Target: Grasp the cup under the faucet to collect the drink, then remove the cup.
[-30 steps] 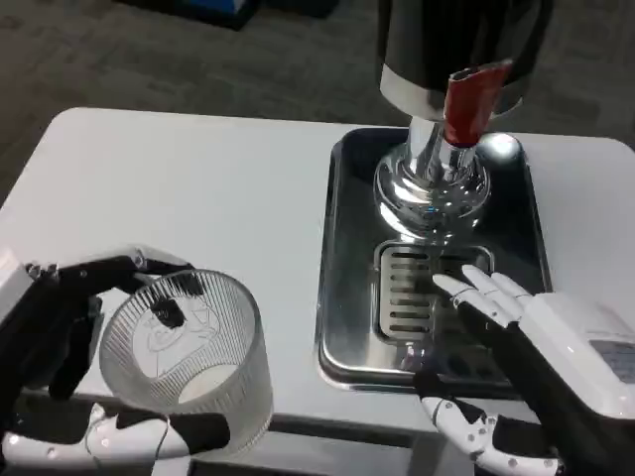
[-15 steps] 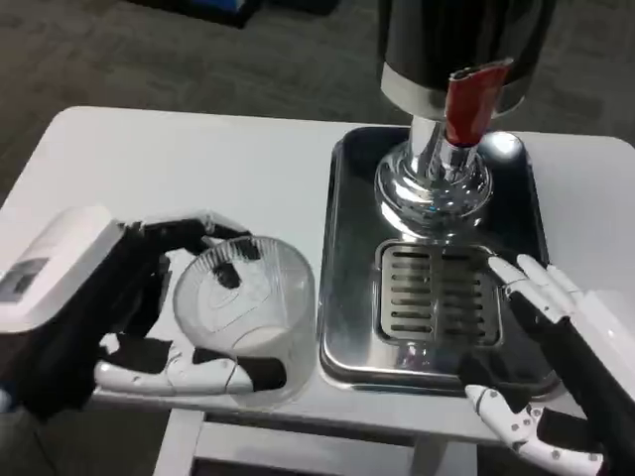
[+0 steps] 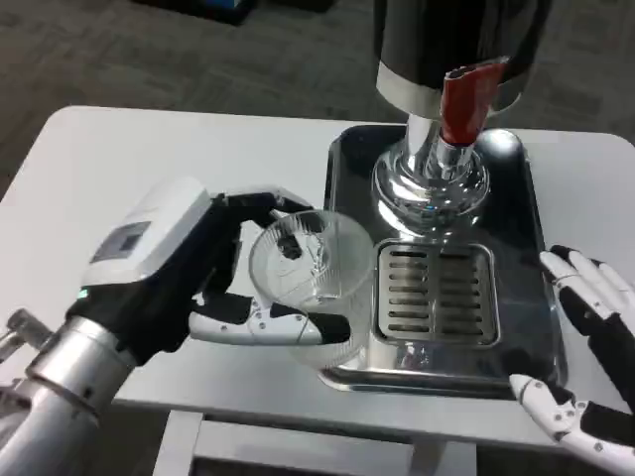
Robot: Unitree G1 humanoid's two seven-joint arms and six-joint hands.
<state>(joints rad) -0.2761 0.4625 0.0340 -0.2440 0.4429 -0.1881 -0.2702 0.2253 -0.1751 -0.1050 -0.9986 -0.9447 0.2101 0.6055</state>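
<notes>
The left hand (image 3: 169,273) held the clear cup (image 3: 308,283), its fingers (image 3: 263,322) wrapped round it, upright over the tray's (image 3: 347,178) left rim. The red faucet (image 3: 461,104) lay ahead and rightward of those fingers, above the grille (image 3: 432,297). The right hand (image 3: 585,347) waited beyond, fingers spread, holding nothing.

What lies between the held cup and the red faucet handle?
Head view: the dispenser's chrome base lies between the cup, held by the left hand, and the red faucet handle.
</notes>
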